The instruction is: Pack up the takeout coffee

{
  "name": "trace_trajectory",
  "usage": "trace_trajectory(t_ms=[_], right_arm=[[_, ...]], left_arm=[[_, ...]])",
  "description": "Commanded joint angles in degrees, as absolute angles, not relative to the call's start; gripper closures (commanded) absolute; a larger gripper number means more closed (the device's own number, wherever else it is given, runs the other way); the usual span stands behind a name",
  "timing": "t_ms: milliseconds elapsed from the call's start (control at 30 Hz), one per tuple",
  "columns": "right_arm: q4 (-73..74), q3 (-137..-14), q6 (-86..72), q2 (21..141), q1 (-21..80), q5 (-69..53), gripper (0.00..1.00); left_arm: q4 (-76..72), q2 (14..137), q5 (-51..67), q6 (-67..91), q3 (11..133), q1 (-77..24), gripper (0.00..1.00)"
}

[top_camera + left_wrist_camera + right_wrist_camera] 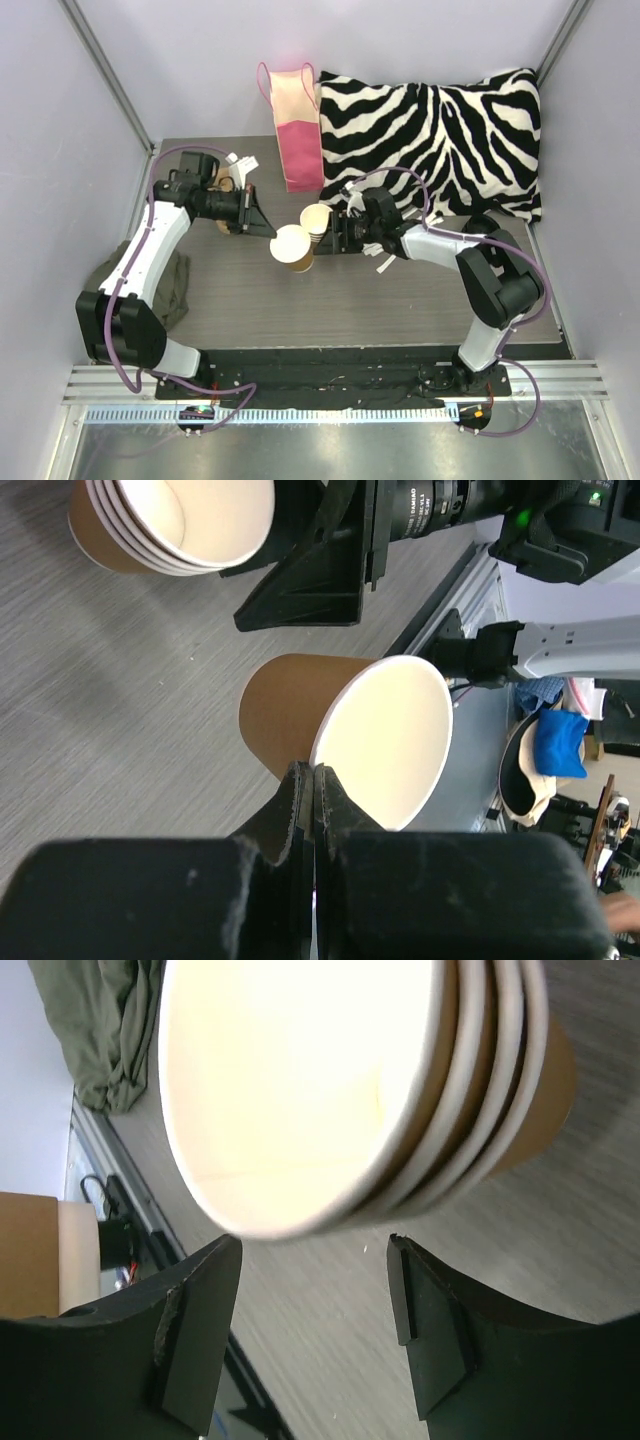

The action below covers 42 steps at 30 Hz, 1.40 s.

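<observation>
Pinching the rim of a brown cup [285, 715], the left gripper [313, 775] is closed tight on it and holds it tilted near the middle of the table [400, 300]. The right gripper [315, 1245] has its jaws apart, holding nothing. The stack of nested cups [400, 1110] is just beyond its tips.

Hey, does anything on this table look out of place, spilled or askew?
Nothing looks spilled or damaged. Out of place: a crumpled olive cloth bunched at the table's left edge, and a zebra-striped pillow filling the far right corner beside the pink bag.
</observation>
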<state>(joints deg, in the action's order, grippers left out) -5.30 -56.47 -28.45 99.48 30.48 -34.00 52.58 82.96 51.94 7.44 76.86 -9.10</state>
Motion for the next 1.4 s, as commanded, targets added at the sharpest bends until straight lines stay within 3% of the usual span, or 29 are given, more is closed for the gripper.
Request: trace_trajectory(t_ms=[0,567,800,1033,1367], right_arm=[[-14.3,-58.7,-29.4,100.7,30.4,-28.0,0.32],[-19.4,-71.1,-30.1,112.2,29.9,-25.8,0.32],[2.3,-68.0,-12.9,97.5,25.8,-33.4,0.30],[15.8,-61.0,-2.7,83.0,16.1,-36.5,0.20],[32.1,-65.5,6.7,77.3,8.4,-32.7,0.06]], left_arm=[[46.4,80.2,54.4,10.0,75.2,-8.2,1.00],[43.1,82.3,49.3,9.8,71.1,-8.4,1.00],[40.3,86.0,44.8,12.0,71.3,-16.9,1.00],[35.0,91.8,42.5,15.5,69.3,-22.0,1.00],[31.2,94.7,36.0,14.8,67.8,-25.3,1.00]])
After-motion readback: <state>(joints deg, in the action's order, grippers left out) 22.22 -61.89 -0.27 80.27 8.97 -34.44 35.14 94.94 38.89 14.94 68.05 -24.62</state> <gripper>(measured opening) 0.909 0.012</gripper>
